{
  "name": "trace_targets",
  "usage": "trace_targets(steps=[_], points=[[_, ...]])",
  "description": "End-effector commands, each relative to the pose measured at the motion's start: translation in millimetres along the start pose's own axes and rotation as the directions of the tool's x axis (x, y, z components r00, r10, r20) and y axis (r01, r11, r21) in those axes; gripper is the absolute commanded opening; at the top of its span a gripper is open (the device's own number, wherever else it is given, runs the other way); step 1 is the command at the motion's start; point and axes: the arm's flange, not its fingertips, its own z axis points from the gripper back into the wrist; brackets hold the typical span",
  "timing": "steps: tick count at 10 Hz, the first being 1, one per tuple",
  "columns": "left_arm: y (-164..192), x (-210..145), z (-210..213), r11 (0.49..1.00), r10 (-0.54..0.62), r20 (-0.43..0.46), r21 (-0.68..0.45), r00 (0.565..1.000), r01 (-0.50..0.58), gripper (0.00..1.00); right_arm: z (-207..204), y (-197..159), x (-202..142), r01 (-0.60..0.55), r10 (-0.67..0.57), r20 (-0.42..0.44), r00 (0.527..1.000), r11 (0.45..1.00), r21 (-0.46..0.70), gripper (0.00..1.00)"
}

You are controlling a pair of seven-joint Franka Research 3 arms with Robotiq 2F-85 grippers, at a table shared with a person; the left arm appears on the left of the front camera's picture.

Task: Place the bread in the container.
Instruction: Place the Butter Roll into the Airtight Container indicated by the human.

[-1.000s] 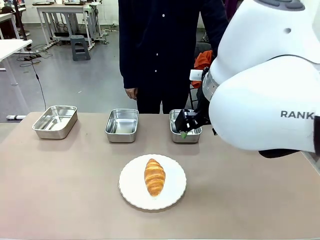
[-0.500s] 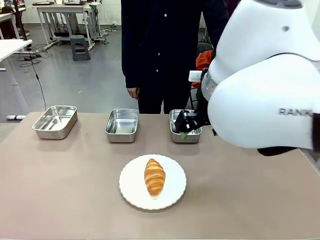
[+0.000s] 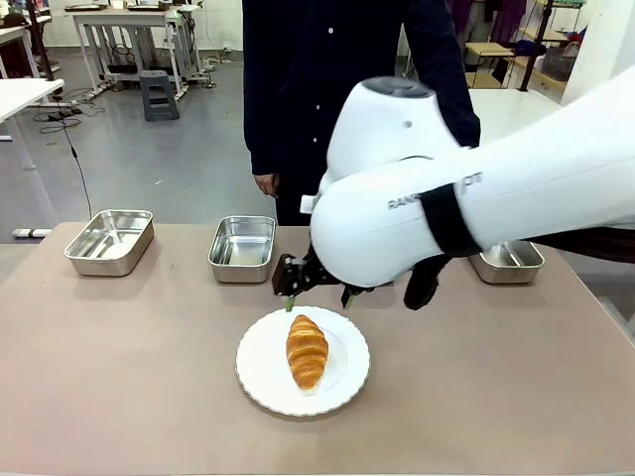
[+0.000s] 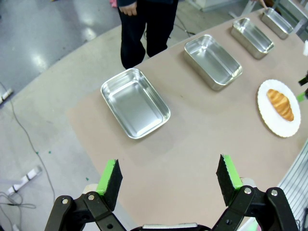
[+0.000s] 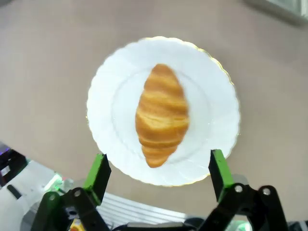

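Right gripper (image 3: 317,297) above the bread (image 3: 307,350).
Jaws wide, empty; bread lies on the plate (image 3: 262,382) near the table's (image 3: 119,377) front edge; left gripper (image 4: 168,179) also wide.

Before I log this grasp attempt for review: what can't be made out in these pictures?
- Front view: the right arm hides the third tray, between the second and the far-right tray.
- Front view: right gripper partly behind its wrist.
- Right wrist view: its height above the croissant.

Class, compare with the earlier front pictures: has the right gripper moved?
Yes. The right gripper left the tray row, coming nearer and leftward to hang over the plate.
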Motion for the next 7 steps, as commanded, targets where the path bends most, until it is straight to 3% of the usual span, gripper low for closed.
trace_targets(steps=[1,5,7], points=[[-0.4,0.6,0.8,1.0,0.007,-0.001,0.007,1.0,-0.007,1.0,-6.2,28.2,4.9,0.051,-0.052,-0.012,0.999,0.997,-0.058,1.0],[-0.4,0.6,0.8,1.0,0.007,-0.001,0.007,1.0,-0.007,1.0,-24.9,33.8,-3.1,0.108,-0.118,-0.056,0.991,0.982,-0.157,1.0],[-0.4,0.6,0.8,1.0,0.007,-0.001,0.007,1.0,-0.007,1.0,-35.1,33.0,-6.8,0.117,-0.125,-0.043,0.991,0.982,-0.147,1.0]])
